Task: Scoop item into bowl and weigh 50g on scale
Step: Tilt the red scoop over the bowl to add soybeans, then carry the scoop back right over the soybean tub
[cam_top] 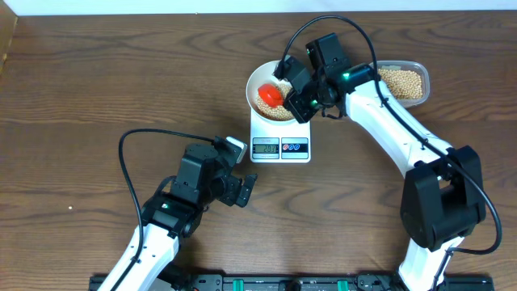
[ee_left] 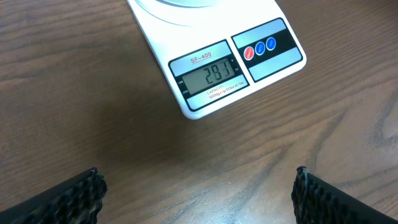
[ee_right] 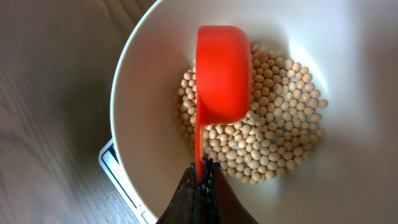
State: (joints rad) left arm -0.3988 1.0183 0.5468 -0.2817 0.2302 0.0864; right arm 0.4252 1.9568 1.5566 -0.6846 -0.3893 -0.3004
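Observation:
The white bowl point(cam_top: 260, 81) stands on the white scale point(cam_top: 280, 137) and holds a heap of beige beans point(cam_top: 273, 109). In the right wrist view the beans point(ee_right: 273, 137) cover the bowl's point(ee_right: 143, 93) bottom. My right gripper point(cam_top: 297, 99) is shut on the handle of a red scoop point(cam_top: 271, 94), held turned over above the beans point(ee_right: 224, 71). The scale's display point(ee_left: 208, 76) reads 281 in the left wrist view. My left gripper point(cam_top: 245, 187) is open and empty over the table in front of the scale.
A clear plastic tub point(cam_top: 404, 81) with more beans stands at the back right, behind my right arm. The scale's three buttons point(ee_left: 260, 46) sit right of the display. The table's far edge runs behind the bowl.

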